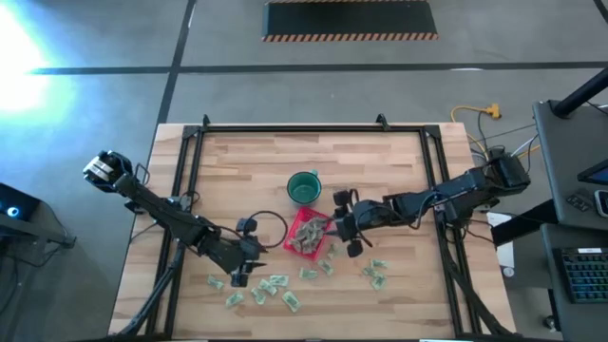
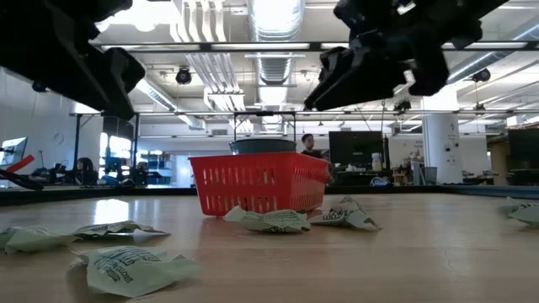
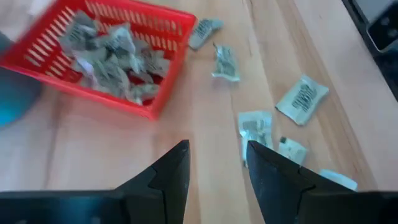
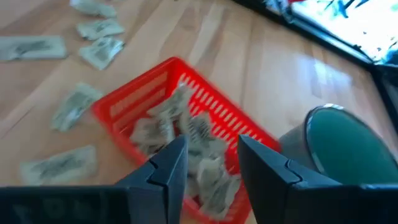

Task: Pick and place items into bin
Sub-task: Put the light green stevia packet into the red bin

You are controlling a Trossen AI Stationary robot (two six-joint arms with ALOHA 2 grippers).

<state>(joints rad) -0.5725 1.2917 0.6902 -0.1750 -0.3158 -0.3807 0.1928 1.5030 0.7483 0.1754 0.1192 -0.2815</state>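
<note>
The red bin (image 1: 307, 235) sits mid-table and holds several pale green-and-white pieces (image 4: 186, 134). More loose pieces (image 1: 274, 285) lie flat on the wood toward the near edge, and others (image 1: 373, 273) lie to the bin's right. My left gripper (image 1: 249, 269) hovers open to the left of the bin, above the table; in its wrist view the left gripper (image 3: 217, 162) has bare wood between the fingers. My right gripper (image 1: 342, 228) is open at the bin's right side; in its wrist view the right gripper (image 4: 211, 155) is over the bin's inside and holds nothing.
A round dark-green cup (image 1: 303, 187) stands just beyond the bin, toward the far edge. Black frame rails (image 1: 180, 180) run along the table's left, right and far sides. In the low view, pieces (image 2: 126, 265) lie close in front of the bin (image 2: 257, 183).
</note>
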